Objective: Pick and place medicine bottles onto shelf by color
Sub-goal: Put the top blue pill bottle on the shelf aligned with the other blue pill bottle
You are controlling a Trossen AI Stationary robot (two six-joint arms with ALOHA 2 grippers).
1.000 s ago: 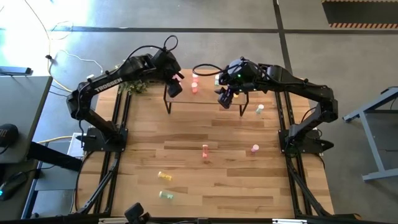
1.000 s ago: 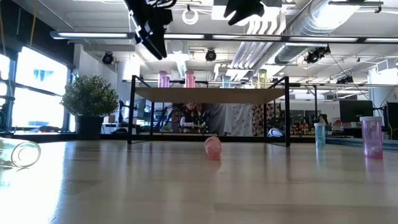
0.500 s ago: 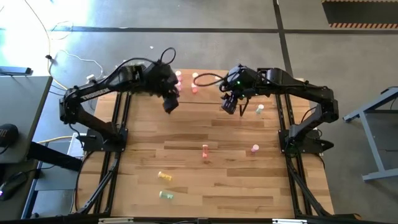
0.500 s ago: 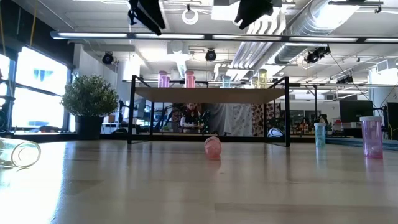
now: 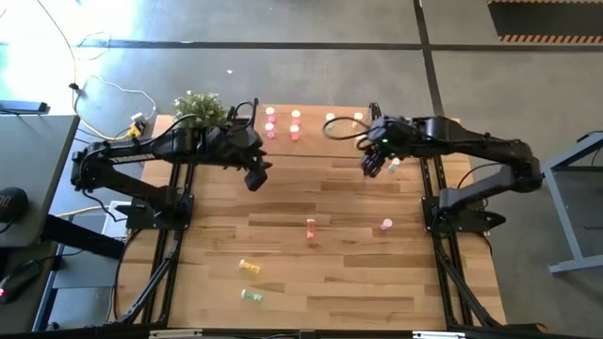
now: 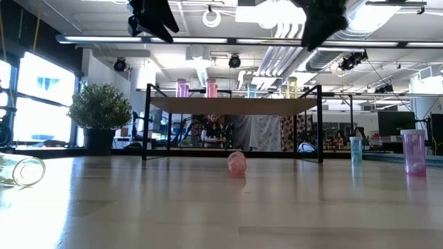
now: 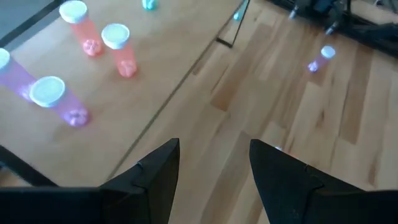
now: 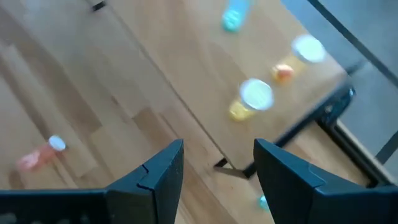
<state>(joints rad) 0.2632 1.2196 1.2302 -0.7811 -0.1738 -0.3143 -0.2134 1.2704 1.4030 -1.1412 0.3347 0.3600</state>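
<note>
Bottles loose on the near planks, sorted ones on the shelf behind

Yellow bottle [image 5: 249, 267] and green bottle [image 5: 252, 296] lie nearest, red-orange bottle [image 5: 311, 229] mid-table; beyond, left gripper [image 5: 254, 176] and right gripper [image 5: 371, 164] hover empty, jaws parted, before the shelf [image 6: 235, 106], where pink bottles [image 7: 59, 99] stand grouped, presumably by color.

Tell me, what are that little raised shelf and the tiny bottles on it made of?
The shelf looks like a light wood board with a matte finish, showing pale grain, on thin black legs that seem to be metal. The bottles look like tinted translucent plastic, probably: light passes through their pink and orange bodies, and their pale caps look opaque.
</note>
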